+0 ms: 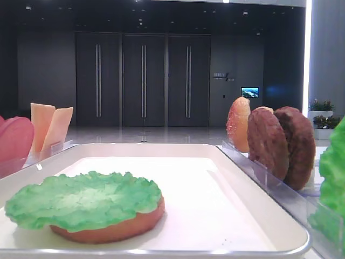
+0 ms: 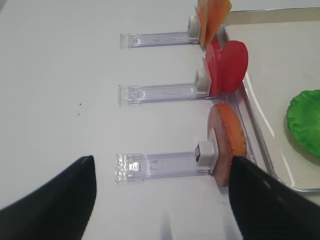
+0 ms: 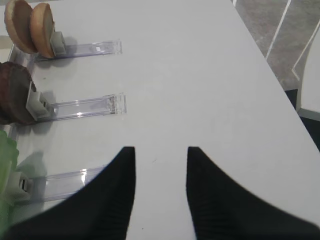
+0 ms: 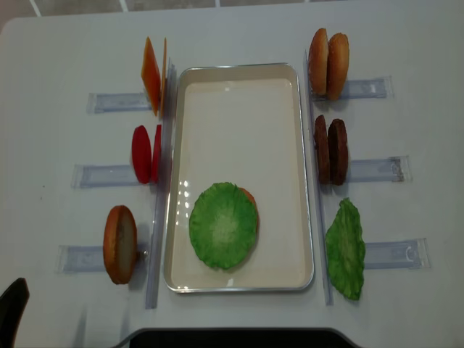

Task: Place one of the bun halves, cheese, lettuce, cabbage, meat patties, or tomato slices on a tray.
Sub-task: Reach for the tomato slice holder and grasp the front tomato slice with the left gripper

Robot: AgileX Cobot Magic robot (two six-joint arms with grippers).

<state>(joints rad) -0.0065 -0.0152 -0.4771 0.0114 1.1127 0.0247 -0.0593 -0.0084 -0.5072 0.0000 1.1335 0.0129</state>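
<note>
The left gripper [image 2: 160,200] hangs low over the bare white table [image 4: 58,43], its two black fingers [image 2: 55,200] spread as wide as they go with nothing between them; ahead of it lie three clear plastic racks [image 2: 157,165]. In the overhead view only a dark fingertip shows at the lower left corner. The right gripper [image 3: 161,190] also points along the tabletop, its ribbed black fingers [image 3: 100,200] parted and empty.

The tray [image 4: 239,80] is a white rectangle with rounded corners and a low raised rim, lying between the two rows of racks. On it, toward the near end, a lettuce leaf [image 4: 223,225] rests flat, bright green with a ruffled, wavy edge, covering a bun half [image 1: 116,226] whose tan-orange rim peeks out beneath (clearest from the low front view).

On the left racks, standing on edge: thin pale-orange cheese slices [image 4: 152,76], smooth red tomato slices [image 4: 145,154], and a round bun half [image 4: 119,244] nearest the left gripper. On the right racks: two tan round bun discs [image 4: 328,64], two dark-brown meat patties [image 4: 330,151] with a rough, bumpy surface, and a second green leaf [image 4: 346,249] leaning on its rack.
</note>
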